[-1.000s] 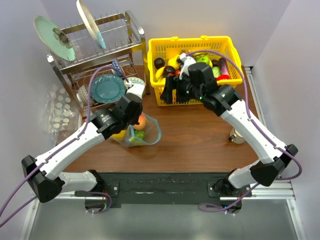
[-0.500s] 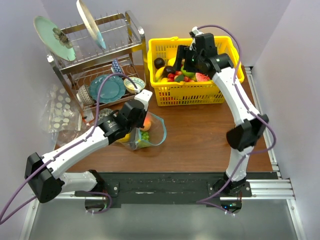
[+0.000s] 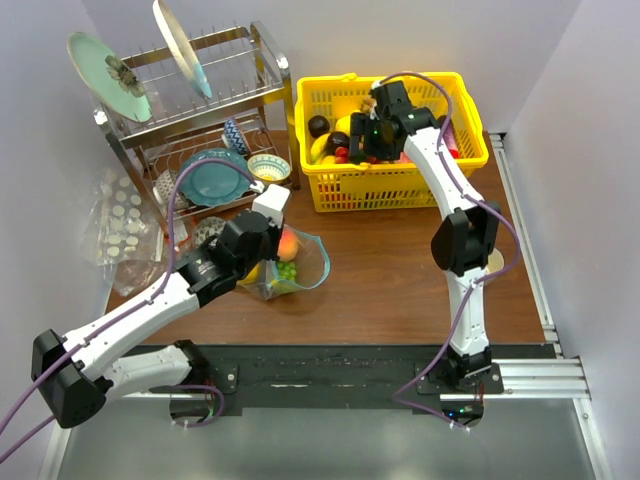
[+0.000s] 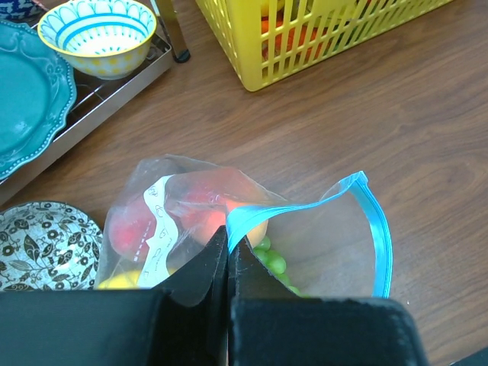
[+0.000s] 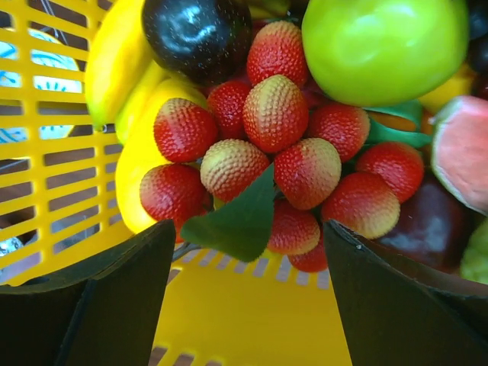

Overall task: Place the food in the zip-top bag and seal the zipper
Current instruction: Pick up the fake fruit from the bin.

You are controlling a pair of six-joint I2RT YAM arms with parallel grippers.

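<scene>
Your left gripper (image 4: 229,255) has its fingers pressed together on the near lip of the clear bag (image 4: 320,236), pinching the plastic and holding the mouth agape. The blue zipper (image 4: 379,229) arcs away unsealed on the right side. The bag sits on the wooden table (image 3: 400,270), toward 8 o'clock from the table's centre in the overhead view. It is well apart from the yellow basket (image 3: 400,190), which stands at 12 to 1 o'clock against the back wall.

Some food is inside the bag: a peach-coloured piece (image 4: 206,210), green grapes (image 4: 268,259) and a yellow piece (image 4: 122,282) low at the left.

Your right gripper (image 5: 245,229) reaches over the basket with its fingers spread wide and nothing held between them. In the wrist view they flank a bunch of red lychees (image 5: 274,145) with a green leaf. Whether they touch the bunch cannot be told. A green apple (image 5: 381,46) lies at 1 o'clock from the bunch, a dark plum (image 5: 194,30) at 11 o'clock and a banana (image 5: 114,61) at 10 o'clock.

A metal dish rack (image 3: 200,110) fills the table's 10 to 11 o'clock corner. On its lower shelf a teal plate (image 3: 213,178) lies just beside a patterned bowl (image 3: 268,167).
</scene>
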